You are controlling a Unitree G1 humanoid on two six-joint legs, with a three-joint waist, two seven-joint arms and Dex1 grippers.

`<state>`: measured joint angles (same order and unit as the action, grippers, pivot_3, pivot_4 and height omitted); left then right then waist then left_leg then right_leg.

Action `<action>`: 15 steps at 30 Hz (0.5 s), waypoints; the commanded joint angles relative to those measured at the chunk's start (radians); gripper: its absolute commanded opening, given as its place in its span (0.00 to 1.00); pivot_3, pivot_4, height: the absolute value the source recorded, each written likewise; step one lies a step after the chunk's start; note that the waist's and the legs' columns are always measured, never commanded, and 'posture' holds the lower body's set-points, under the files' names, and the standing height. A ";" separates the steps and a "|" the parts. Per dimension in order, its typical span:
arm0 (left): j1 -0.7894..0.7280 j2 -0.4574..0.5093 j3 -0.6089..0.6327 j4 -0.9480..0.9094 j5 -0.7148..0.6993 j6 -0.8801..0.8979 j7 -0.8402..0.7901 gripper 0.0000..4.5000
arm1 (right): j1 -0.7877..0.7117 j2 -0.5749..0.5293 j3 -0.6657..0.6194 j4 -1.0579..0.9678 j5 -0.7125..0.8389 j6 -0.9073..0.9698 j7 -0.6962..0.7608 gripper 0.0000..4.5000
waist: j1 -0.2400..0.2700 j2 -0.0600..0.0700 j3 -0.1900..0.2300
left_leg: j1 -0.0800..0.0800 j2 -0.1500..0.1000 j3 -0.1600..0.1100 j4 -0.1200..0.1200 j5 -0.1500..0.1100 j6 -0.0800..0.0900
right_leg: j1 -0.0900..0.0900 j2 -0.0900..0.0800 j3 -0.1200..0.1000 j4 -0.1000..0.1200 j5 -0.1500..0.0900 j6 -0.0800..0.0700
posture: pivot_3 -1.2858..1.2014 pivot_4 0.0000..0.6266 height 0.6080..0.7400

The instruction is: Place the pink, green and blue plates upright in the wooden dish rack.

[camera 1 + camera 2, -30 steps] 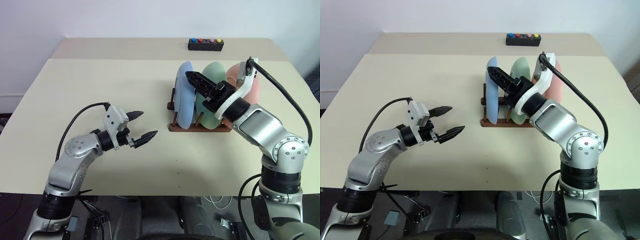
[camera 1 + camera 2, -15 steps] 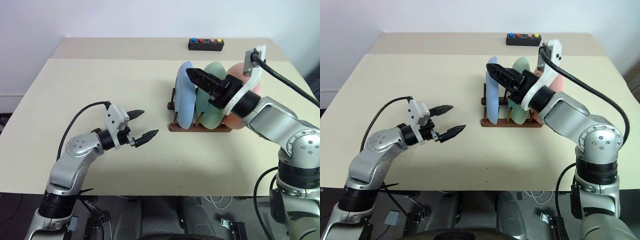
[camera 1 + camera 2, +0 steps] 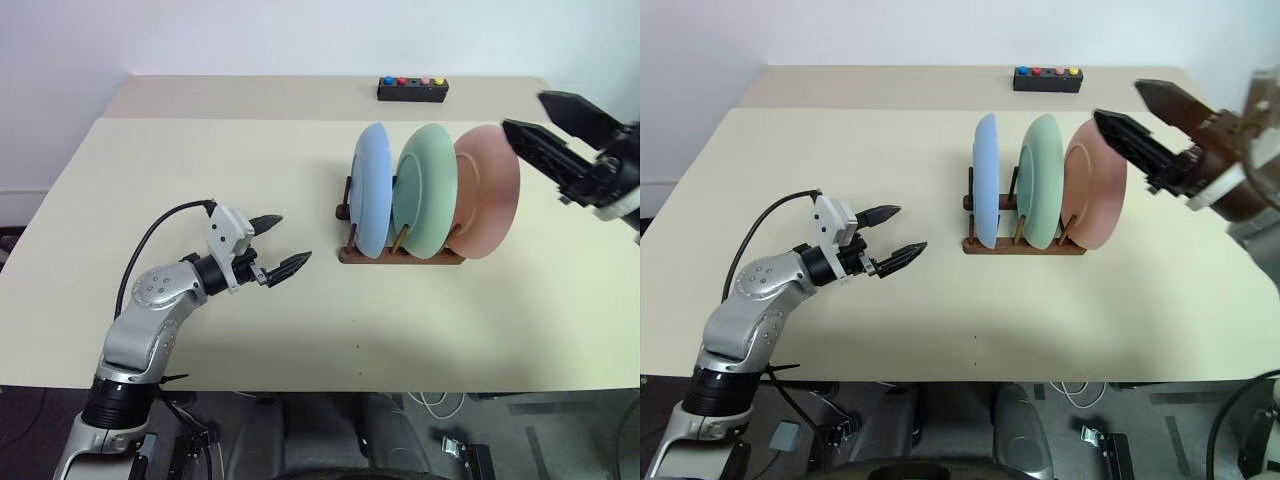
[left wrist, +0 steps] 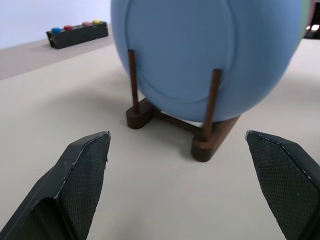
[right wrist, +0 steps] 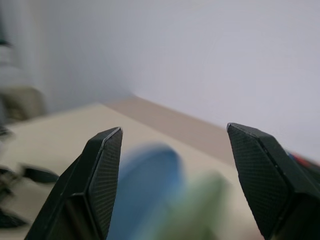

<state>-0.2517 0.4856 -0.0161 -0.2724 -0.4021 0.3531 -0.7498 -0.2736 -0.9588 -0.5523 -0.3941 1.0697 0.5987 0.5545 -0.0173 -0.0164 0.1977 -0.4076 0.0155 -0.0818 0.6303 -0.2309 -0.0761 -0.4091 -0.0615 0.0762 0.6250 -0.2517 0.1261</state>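
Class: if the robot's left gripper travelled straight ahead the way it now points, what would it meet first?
Probably the round light blue plate standing in the dark wooden dish rack; the left gripper points that way with bare table between, though exact height is unclear.

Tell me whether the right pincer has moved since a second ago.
Yes. The right pincer, open and empty, has swung to the right, away from the wooden dish rack, and now sits right of the pink plate.

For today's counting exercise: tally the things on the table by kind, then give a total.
Plates: 3 (blue plate, green plate, pink plate)
Wooden dish rack: 1
Black button box: 1
Total: 5
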 commanded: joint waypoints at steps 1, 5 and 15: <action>-0.005 0.015 0.050 0.024 0.007 -0.044 0.004 1.00 | 0.156 0.007 -0.159 0.037 -0.054 -0.046 0.188 0.75 | 0.002 0.000 0.000 | 0.001 0.000 0.000 0.000 0.000 0.000 | 0.000 0.001 0.000 0.001 0.000 0.000 | 0.52 0.24 0.92; 0.016 0.038 0.081 0.085 0.021 -0.072 0.003 1.00 | 0.374 0.081 -0.232 0.116 -0.131 -0.105 0.331 0.75 | 0.006 -0.001 0.000 | 0.001 0.000 -0.001 0.001 0.000 0.001 | 0.000 0.001 0.000 0.002 0.000 0.001 | 0.52 0.24 0.92; 0.058 -0.002 0.057 0.171 0.093 -0.150 0.042 1.00 | 0.414 0.235 -0.034 0.372 -0.473 -0.357 0.308 0.75 | -0.003 0.001 -0.001 | 0.003 0.000 0.002 0.001 0.000 0.001 | 0.001 0.001 0.002 0.002 0.000 0.000 | 0.52 0.24 0.92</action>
<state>-0.1981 0.4874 0.0475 -0.0820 -0.3197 0.2303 -0.7155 0.1706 -0.7213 -0.5805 -0.0437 0.6176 0.2815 0.8788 -0.0200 -0.0158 0.1969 -0.4051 0.0155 -0.0795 0.6316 -0.2313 -0.0757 -0.4085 -0.0613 0.0786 0.6275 -0.2521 0.1266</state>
